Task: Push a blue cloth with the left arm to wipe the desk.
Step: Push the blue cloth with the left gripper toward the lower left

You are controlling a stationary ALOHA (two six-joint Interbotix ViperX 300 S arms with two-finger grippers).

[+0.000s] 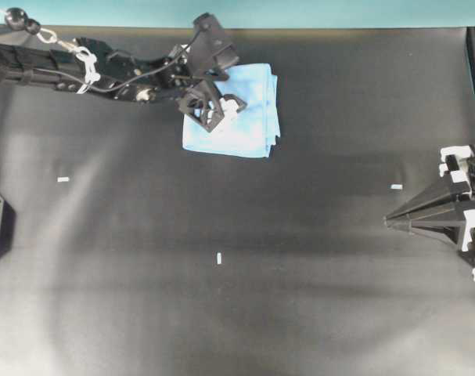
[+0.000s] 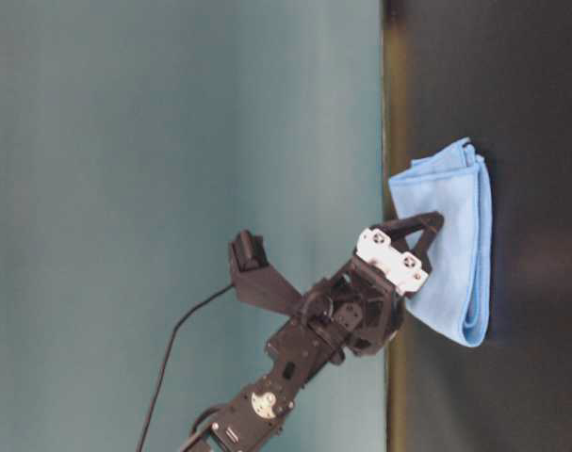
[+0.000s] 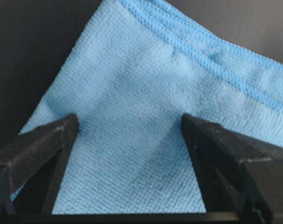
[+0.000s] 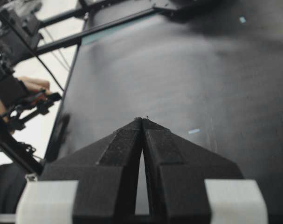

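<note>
Between the spread jaws of the left gripper (image 1: 214, 110) lies one blue cloth (image 1: 241, 117), folded into several layers with stitched hems showing along its far edge in the left wrist view (image 3: 132, 140). Both black fingertips (image 3: 52, 140) press down onto the cloth's pale face, wide apart, with nothing clamped between them; the cloth extends ahead of the tips and out past each side of them. From table level the same gripper (image 2: 413, 250) meets the cloth (image 2: 455, 245) at the fold's upper surface, and the left arm (image 1: 104, 70) stretches back behind the jaws to the overhead view's left edge. One desk (image 1: 221, 313), matte black, carries the cloth near its teal-edged far side. Three small white tape marks sit on the desk well clear of those jaws: one to the left (image 1: 62, 179), one near the middle (image 1: 219, 258), one toward the right (image 1: 396, 186). Farther right, the right gripper (image 1: 390, 222) is held high over the desk's edge, its two jaws pressed together to a point with nothing between them (image 4: 142, 122), far apart from the cloth.
</note>
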